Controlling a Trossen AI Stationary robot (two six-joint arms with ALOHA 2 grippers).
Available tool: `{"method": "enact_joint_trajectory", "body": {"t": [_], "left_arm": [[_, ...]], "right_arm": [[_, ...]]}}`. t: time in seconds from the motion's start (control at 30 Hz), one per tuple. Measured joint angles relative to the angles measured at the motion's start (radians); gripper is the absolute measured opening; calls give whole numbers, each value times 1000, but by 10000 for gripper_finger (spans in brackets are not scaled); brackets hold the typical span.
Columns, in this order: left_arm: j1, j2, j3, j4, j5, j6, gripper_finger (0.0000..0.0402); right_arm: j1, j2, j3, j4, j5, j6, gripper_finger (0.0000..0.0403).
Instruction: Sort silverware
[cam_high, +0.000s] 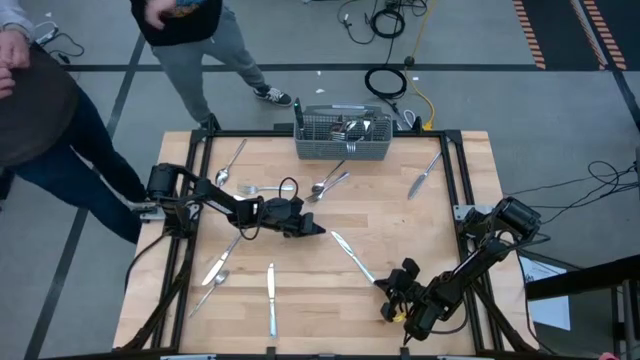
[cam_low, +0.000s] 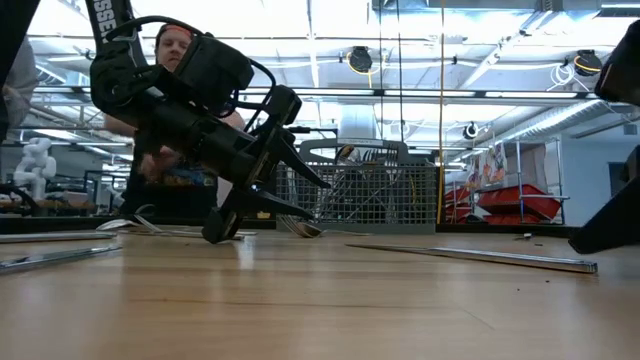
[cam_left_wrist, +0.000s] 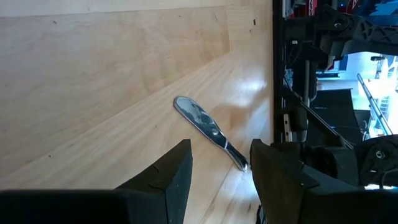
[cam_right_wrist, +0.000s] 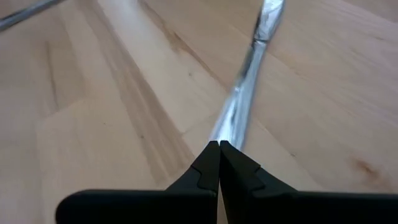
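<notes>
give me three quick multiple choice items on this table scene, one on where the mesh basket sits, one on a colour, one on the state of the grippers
1. Where does the wire-mesh basket sit?
A. at the table's far edge, middle
B. at the near edge
C. under the right arm

2. What colour is the table top?
A. white
B. light wood
C. black

3. How do the grippers stand?
A. both open
B. left gripper open, right gripper shut
C. left shut, right open

Answers:
1 A: the high view shows it at the far edge, with silverware inside.
2 B: pale planks show in every view.
3 B: the left wrist view shows a gap between the fingers, with a knife lying beyond it; the right wrist view shows fingertips meeting.
</notes>
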Motion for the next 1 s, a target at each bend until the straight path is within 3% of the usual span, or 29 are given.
{"method": "enact_joint_trajectory", "body": {"t": [0.6, 0.8, 1.0], "left_arm": [[0, 0, 0, -5, -3, 0, 167], [1, 0, 0, -11, -70, 0, 167], [2, 28, 16, -4, -44, 3, 167]], "right_arm": [[0, -1, -38, 70, -38, -27, 0], [1, -2, -41, 58, -54, -35, 0], [1, -4, -65, 58, -80, -28, 0]]}}
